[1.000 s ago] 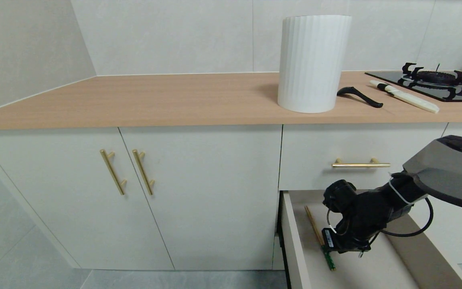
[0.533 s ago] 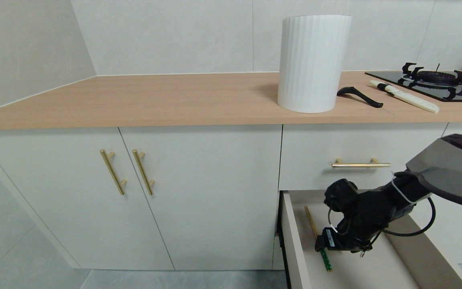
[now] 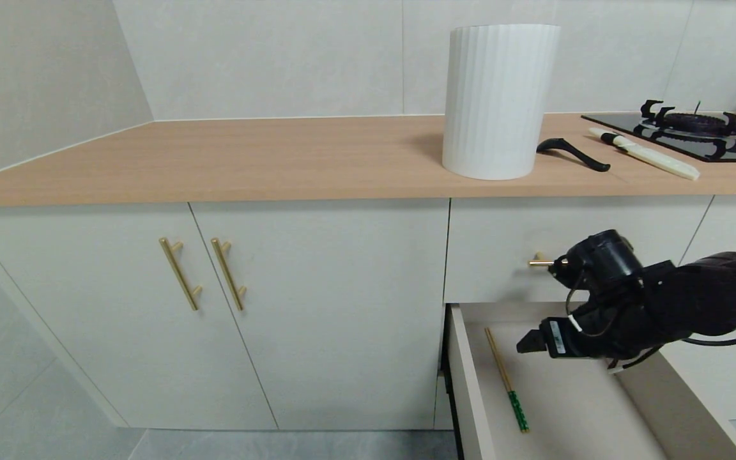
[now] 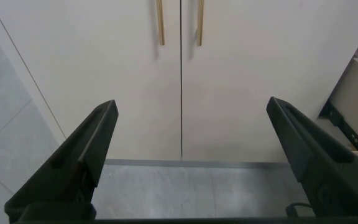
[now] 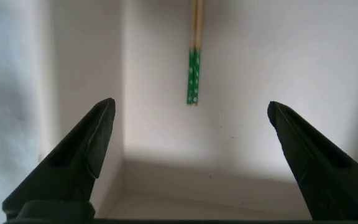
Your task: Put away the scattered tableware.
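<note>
While the chopsticks (image 3: 506, 378) are lying flat in the open drawer (image 3: 467, 370), close along its left wall with the green ends toward the front, the right fingers (image 3: 528, 342) are hanging spread wide above the drawer floor and holding nothing. From the right wrist, the chopsticks (image 5: 194, 62) are showing in the gap between the fingers (image 5: 86, 155) but well clear of both, so that piece is looking put away.

What is left, by my judgement, is sitting up on the surface (image 3: 278, 153): a black utensil (image 3: 572, 153) just right of the white canister (image 3: 499, 99), and a white knife (image 3: 646, 153) between it and the hob (image 3: 687, 131). Both are lying above and behind the right fingers, and slightly to their right. The utensil's long axis is running from the canister toward the right and the front edge, one end partly hidden behind the canister; the knife is lying on a similar slant, apart from it.

The right arm is plainly the nearer one. The left fingers (image 4: 79, 155) are also standing wide and empty, low down and facing the cupboard doors (image 4: 180, 62), well apart from everything on the surface. The coming reach is probably calling for the right fingers to close across the utensil's handle, not along it.
</note>
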Controlling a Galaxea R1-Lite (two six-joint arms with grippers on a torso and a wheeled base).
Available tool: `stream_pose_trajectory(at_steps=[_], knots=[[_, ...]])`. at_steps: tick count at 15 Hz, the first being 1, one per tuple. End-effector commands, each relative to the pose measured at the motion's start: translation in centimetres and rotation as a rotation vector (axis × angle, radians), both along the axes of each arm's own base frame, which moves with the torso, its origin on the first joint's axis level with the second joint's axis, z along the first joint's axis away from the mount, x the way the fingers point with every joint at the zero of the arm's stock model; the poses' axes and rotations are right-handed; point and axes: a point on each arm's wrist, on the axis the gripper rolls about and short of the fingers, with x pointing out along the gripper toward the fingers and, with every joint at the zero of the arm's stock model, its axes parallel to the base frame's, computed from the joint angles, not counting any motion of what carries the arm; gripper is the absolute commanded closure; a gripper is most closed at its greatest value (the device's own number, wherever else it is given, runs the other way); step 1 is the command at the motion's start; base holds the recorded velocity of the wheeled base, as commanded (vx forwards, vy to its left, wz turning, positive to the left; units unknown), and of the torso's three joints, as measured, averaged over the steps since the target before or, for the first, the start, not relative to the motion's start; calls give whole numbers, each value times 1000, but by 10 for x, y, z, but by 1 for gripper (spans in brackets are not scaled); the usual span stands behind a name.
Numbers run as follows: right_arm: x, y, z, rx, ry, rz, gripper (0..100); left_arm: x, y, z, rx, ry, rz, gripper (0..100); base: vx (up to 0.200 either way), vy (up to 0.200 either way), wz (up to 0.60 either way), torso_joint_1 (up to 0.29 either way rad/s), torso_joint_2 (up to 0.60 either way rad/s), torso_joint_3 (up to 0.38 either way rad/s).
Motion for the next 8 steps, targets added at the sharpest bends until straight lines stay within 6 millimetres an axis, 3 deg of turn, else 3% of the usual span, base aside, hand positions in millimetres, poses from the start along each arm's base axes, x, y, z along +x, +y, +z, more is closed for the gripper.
stream_pose_trajectory(at_steps=[1,4,8], knots=[[-33,-14,53,29,-170,24,0,0,0,0,-1,0,0,0,0,0,0,0,0,0],[-58,-29,82,18,-290,52,0,0,0,0,-1,0,0,0,0,0,0,0,0,0],[-68,-35,92,12,-336,57,0,0,0,0,-1,0,0,0,0,0,0,0,0,0]])
